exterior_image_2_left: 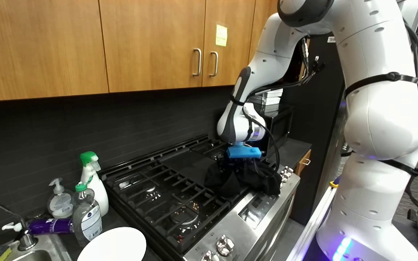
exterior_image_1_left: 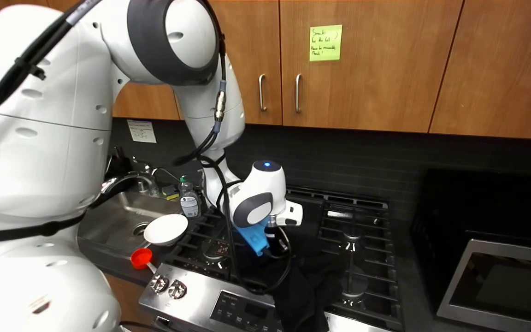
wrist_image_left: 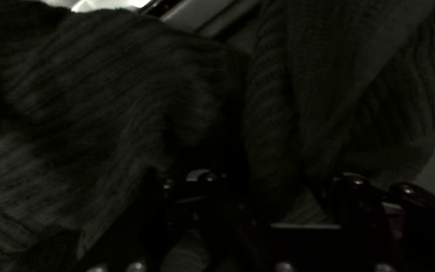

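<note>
Fingers (wrist_image_left: pixel 364 200) of the black two-finger gripper (wrist_image_left: pixel 274 185) stand apart, with a fold of black ribbed-knit cloth (exterior_image_1_left: pixel 309 281) between them; no firm pinch shows in the dark wrist view. The cloth lies bunched on the stainless-steel gas stove (exterior_image_1_left: pixel 198 299), one part hanging over its front edge. The step in hand appears to be handling the cloth. To grip, centre one fold between the fingers and close on fabric alone, clear of the stove. To release, widen until both sides are free, then rise vertically. Keep the looped black cable (exterior_image_1_left: pixel 261 291) from snagging the fabric.
</note>
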Controlling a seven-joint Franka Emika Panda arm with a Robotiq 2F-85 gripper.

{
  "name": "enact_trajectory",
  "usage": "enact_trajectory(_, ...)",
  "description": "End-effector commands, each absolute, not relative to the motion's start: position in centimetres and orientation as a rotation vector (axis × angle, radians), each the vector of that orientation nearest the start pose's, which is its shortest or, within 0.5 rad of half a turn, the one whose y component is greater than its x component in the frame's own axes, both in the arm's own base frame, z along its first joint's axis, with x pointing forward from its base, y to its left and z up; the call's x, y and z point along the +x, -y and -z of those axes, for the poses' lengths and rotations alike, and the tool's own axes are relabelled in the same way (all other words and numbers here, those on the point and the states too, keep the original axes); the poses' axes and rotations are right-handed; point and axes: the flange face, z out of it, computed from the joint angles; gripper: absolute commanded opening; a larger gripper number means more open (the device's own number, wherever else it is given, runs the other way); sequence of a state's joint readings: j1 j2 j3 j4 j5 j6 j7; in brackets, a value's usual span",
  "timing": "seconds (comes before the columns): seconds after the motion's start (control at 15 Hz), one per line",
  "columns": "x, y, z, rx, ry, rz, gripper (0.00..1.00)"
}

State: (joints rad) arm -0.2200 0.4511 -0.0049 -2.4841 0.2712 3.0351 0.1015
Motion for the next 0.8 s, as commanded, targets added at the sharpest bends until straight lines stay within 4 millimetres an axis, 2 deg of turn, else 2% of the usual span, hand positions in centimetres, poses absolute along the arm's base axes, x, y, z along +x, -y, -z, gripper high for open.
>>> enact_trajectory(0.0, 44.7, 12.9, -14.2, -3.007, -0.872, 0.172, 0.91)
enact_trajectory(0.07, 44.8, 13.0, -14.8, -3.016, -0.856, 0.188, 0.97)
enact_trajectory(0.2, 44.9, 13.4, -16.1, -3.039, -0.822, 0.213, 1.0)
enact_trajectory(0.47, 45.6, 14.5, -19.8, -3.091, -0.734, 0.288, 1.0)
enact_trajectory(0.73, 44.7, 15.7, -23.5, -3.131, -0.68, 0.248, 1.0)
